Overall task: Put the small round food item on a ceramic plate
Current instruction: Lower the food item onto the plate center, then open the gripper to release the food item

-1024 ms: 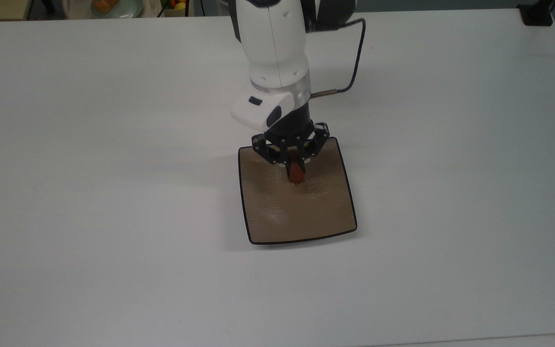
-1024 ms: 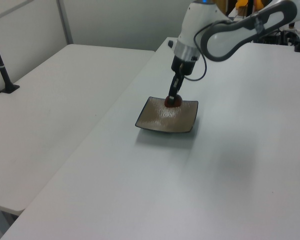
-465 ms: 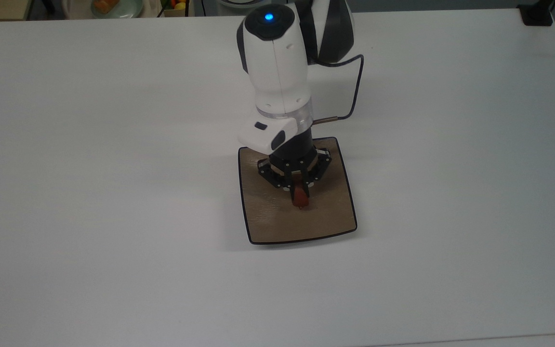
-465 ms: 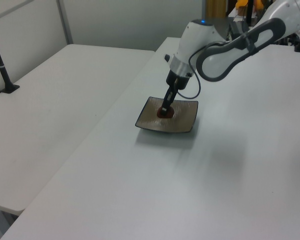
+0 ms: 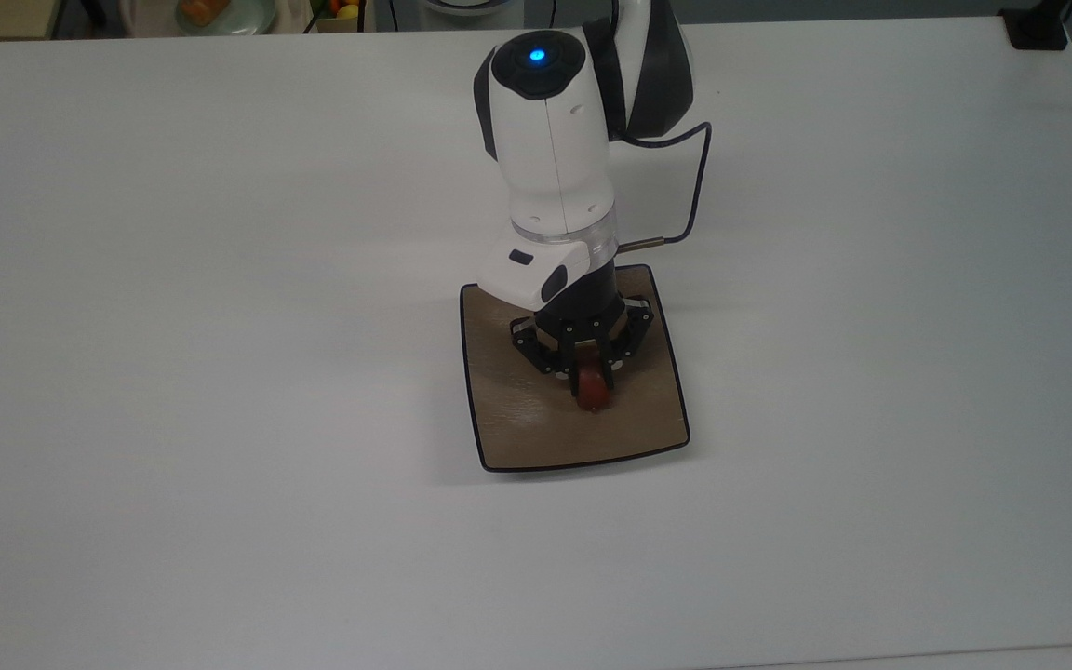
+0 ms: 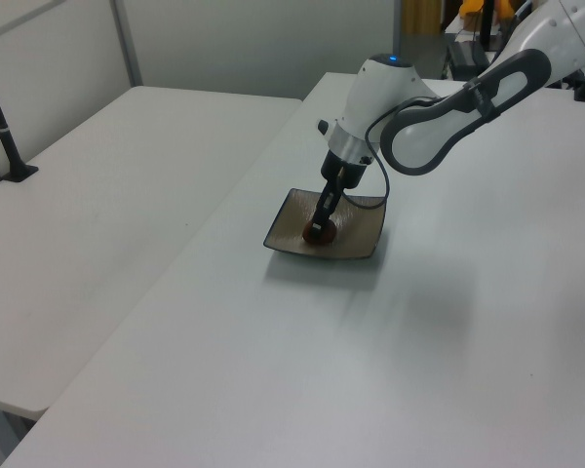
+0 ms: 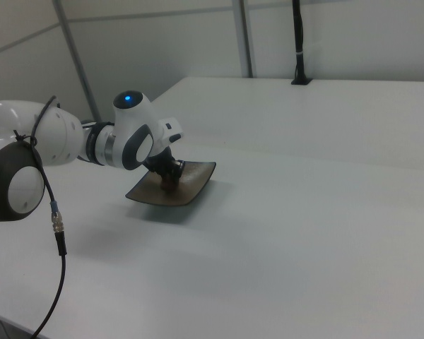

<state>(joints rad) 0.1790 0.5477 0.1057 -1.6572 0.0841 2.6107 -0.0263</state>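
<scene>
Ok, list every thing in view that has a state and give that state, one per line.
gripper: opening around the small round food item, lowered over the ceramic plate.
small round food item: being released from between the fingers, at or just above the plate's surface; contact cannot be told.
ceramic plate: flat on the white table, upright, holding nothing else.

We look for words, numbers, labels and signs, and we find none that we can read. The robot arm, the plate and the worktop all look plain to us.
</scene>
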